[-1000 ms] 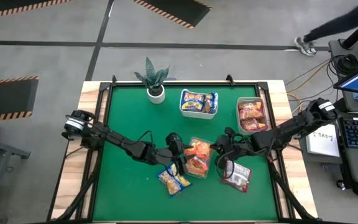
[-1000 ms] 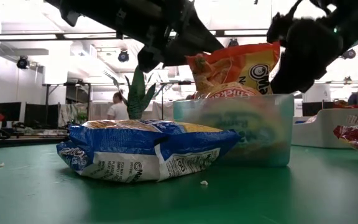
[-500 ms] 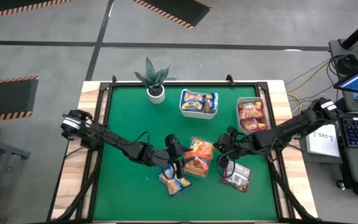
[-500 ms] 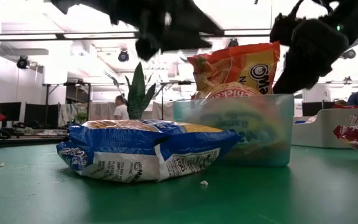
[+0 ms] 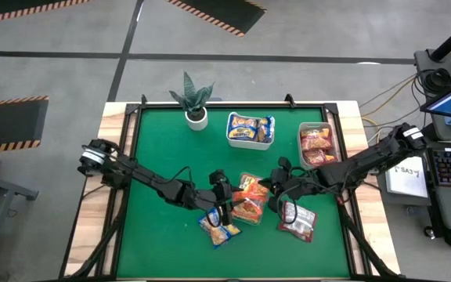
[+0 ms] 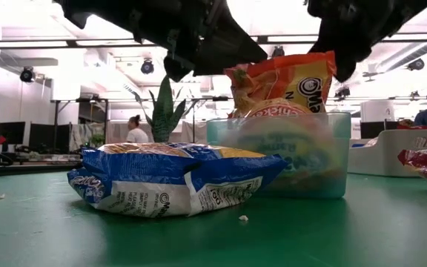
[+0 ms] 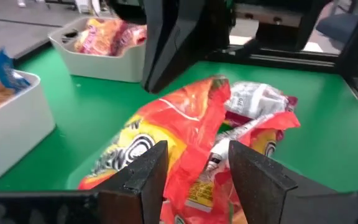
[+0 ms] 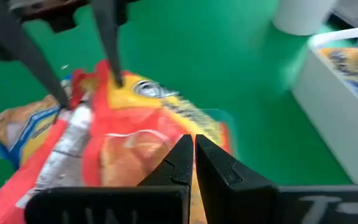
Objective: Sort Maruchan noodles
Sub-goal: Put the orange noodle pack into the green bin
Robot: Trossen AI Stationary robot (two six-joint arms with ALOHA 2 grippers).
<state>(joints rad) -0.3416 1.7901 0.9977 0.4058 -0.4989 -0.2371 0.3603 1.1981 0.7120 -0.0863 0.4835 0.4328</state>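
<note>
Orange noodle packets (image 5: pixel 249 197) sit piled in the clear tray (image 6: pixel 280 152) at the middle of the green table (image 5: pixel 163 133), one standing above the rim. The left gripper (image 7: pixel 191 165) hangs just over this packet with its fingers apart, around the crumpled top edge but not pressing it, so it holds nothing. The right gripper (image 8: pixel 193 149) is above the same pile, fingers fully together and empty. A yellow-and-blue packet (image 6: pixel 173 178) lies on the table beside the tray. The wrapper looks light, thin and slippery, and the noodle block inside is probably brittle; I would pinch the sealed edge, not the middle
</note>
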